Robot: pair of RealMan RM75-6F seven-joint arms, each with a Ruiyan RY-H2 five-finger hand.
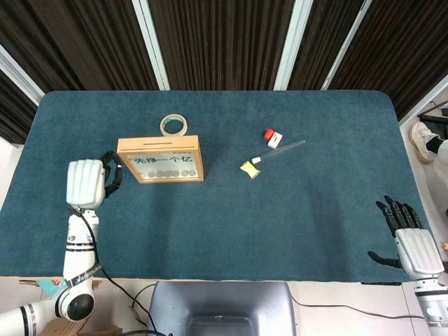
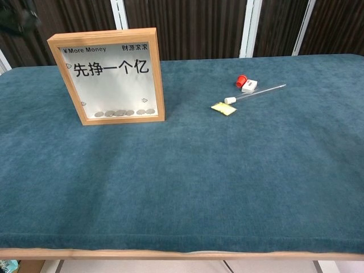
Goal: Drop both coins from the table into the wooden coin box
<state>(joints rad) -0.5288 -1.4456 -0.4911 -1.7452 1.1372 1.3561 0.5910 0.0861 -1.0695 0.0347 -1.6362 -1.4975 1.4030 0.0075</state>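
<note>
The wooden coin box [image 1: 161, 159] stands upright left of the table's middle, with its slot on top and several coins [image 2: 122, 112] lying behind its clear front [image 2: 111, 77]. My left hand [image 1: 87, 183] hovers just left of the box with its dark fingers [image 1: 112, 175] curled in. Whatever they may hold is hidden. In the chest view only a dark blur of the left hand [image 2: 17, 20] shows at the top left corner. My right hand [image 1: 409, 238] hovers at the table's front right edge, fingers spread, holding nothing. I see no loose coin on the cloth.
A tape roll [image 1: 173, 125] lies right behind the box. Right of centre are a red cap [image 1: 269, 134], a small white piece [image 1: 275, 138], a thin clear rod [image 1: 280, 149] and a yellow scrap [image 1: 248, 168]. Teal cloth [image 1: 231, 224] covers the table.
</note>
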